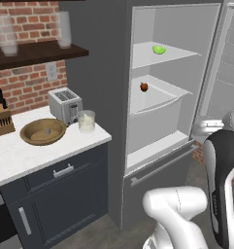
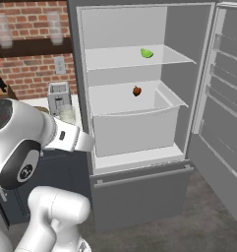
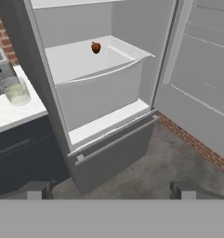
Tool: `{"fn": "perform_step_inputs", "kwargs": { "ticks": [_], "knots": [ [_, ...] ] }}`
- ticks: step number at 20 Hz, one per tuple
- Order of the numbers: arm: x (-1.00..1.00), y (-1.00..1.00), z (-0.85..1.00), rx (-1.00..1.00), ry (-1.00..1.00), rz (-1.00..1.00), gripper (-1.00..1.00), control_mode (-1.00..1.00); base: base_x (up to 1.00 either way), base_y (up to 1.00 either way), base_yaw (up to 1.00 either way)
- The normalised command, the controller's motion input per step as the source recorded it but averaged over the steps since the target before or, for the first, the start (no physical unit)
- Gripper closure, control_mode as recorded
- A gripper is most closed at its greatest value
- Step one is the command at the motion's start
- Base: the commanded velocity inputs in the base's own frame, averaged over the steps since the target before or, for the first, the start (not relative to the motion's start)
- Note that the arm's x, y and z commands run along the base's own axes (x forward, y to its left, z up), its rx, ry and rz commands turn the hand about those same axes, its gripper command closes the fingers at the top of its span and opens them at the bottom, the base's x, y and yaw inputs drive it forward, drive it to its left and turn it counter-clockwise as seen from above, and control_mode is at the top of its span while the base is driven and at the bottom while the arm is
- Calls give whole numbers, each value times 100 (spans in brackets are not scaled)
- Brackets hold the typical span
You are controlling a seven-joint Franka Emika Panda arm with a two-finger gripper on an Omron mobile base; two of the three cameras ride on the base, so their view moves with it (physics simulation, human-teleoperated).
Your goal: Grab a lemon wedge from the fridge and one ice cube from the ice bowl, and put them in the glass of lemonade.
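Left base view: fridge (image 1: 96,73) open at centre-right of the frame, door swung to the far right. Lemon wedge (image 1: 158,49) lies on the upper shelf (image 1: 145,57), upper centre-right, untouched. Small dark red fruit (image 1: 144,87) sits below it in the white drawer (image 1: 155,104). On the bench (image 1: 21,158), left: ice bowl (image 1: 42,131), glass (image 1: 86,121) of lemonade just right of it and in front of the toaster (image 1: 65,105), knife block (image 1: 2,118) at far left. Something small in the bowl, too blurred to call a cube. Two tall glasses on the wall shelf (image 1: 36,53), upper left. Arm (image 1: 225,185) rises at lower right.

Right base view: wedge (image 2: 146,53) at upper centre on the shelf, red fruit (image 2: 136,91) below it. Arm (image 2: 21,142) at left covers most of the bench; toaster (image 2: 58,98) shows above it.

Hand view: end effector (image 3: 111,190) at the bottom edge, fingertips (image 3: 39,189) wide apart, nothing between them, well back from the fridge. Red fruit (image 3: 95,47) at upper centre, glass (image 3: 15,89) at left.

Progress, judging by this: nothing done; wedge pick, cube pick and both drops remain. Way to the wedge looks free; the red fruit is the likely mix-up, and the open door crowds the right side.
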Motion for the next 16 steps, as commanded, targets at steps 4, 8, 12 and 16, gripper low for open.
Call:
{"fn": "perform_step_inputs", "kwargs": {
  "ticks": [4,8,12,16],
  "knots": [
    [-5,0,0,0,0,0,-100,-100,0,0,0],
    [0,0,0,0,0,0,-100,100,0,0,0],
    [0,0,0,0,0,0,-100,100,-1,-30,10],
    [0,0,0,0,0,0,-100,100,23,-92,25]
  ]
}}
